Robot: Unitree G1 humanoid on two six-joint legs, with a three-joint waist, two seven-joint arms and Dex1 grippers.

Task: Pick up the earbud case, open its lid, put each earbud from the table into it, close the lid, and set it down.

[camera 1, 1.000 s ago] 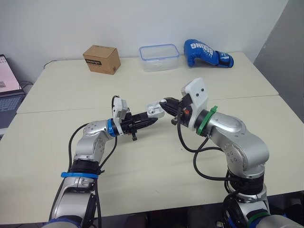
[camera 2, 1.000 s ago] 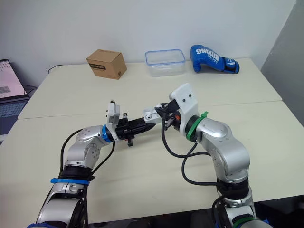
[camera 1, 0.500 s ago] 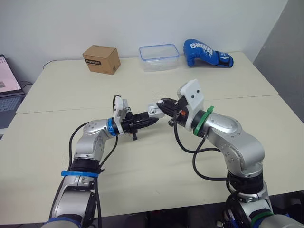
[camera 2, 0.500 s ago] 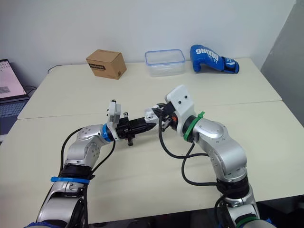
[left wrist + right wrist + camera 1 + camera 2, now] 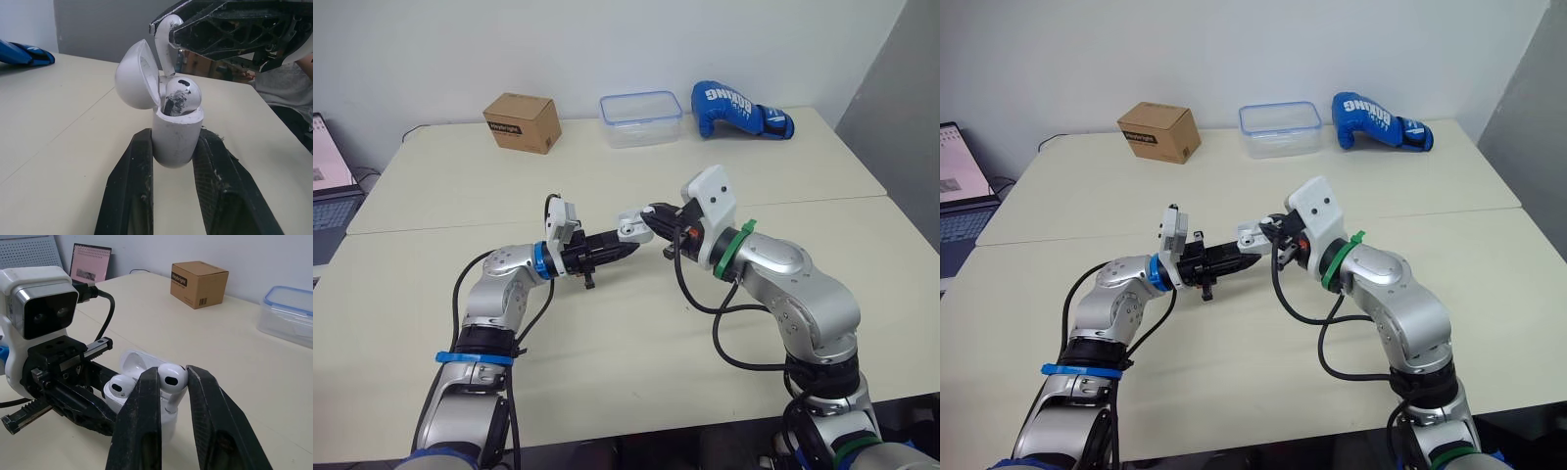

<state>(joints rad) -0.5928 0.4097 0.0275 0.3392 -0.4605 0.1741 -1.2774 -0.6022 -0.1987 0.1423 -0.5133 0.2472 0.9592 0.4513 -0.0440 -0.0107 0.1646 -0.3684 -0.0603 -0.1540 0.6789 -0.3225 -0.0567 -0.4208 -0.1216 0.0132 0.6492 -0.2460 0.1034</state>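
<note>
While the left end effector (image 5: 623, 247) clamps the open-lidded white plastic earbud case (image 5: 177, 129), the right end effector (image 5: 172, 379) pinches a white earbud (image 5: 165, 46) just above it, whose stem should next drop into the free slot.

I'm seeing the white earbud case (image 5: 177, 147) being held clear of the table in the left gripper (image 5: 175, 136), its rounded lid (image 5: 137, 76) standing open, tipped back on the hinge. One earbud (image 5: 182, 95) is sitting in its slot (dark scuffs on its bulb). The second earbud (image 5: 171, 376) is hanging stem-first at the case's mouth, pinched in the right gripper (image 5: 172, 374).
</note>
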